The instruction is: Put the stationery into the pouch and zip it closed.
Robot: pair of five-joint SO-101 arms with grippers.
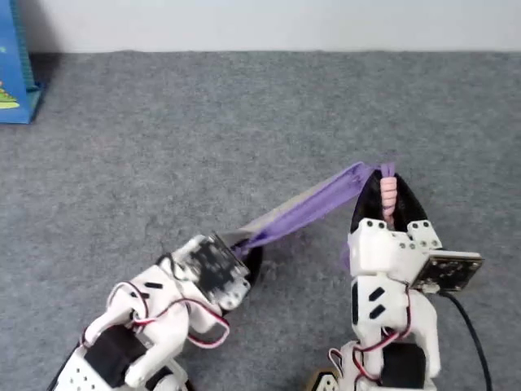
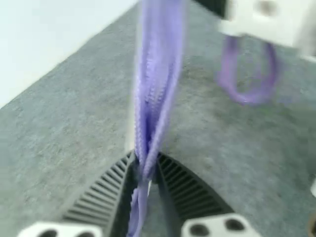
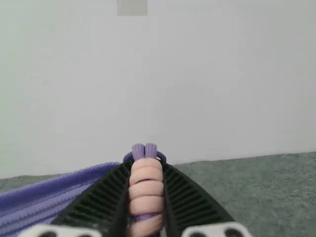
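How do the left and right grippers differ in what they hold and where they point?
The left gripper is shut on the zipper edge of the purple pouch; the right gripper on a pink ribbed pull at its far end. The left gripper points diagonally; the right gripper points straight at the back wall. Both are shut, the pouch stretched between them.

Grey felt-like table (image 1: 163, 122), plain white wall (image 1: 260, 24) behind, blue box (image 1: 12, 73) — perhaps cardboard — far left

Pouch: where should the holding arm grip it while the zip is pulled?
Probably the end of the pouch opposite the pink coiled pull, approached along its length, as the left gripper has it: it is stretched into a thin edge-up band, so the jaws close on its flat sides.
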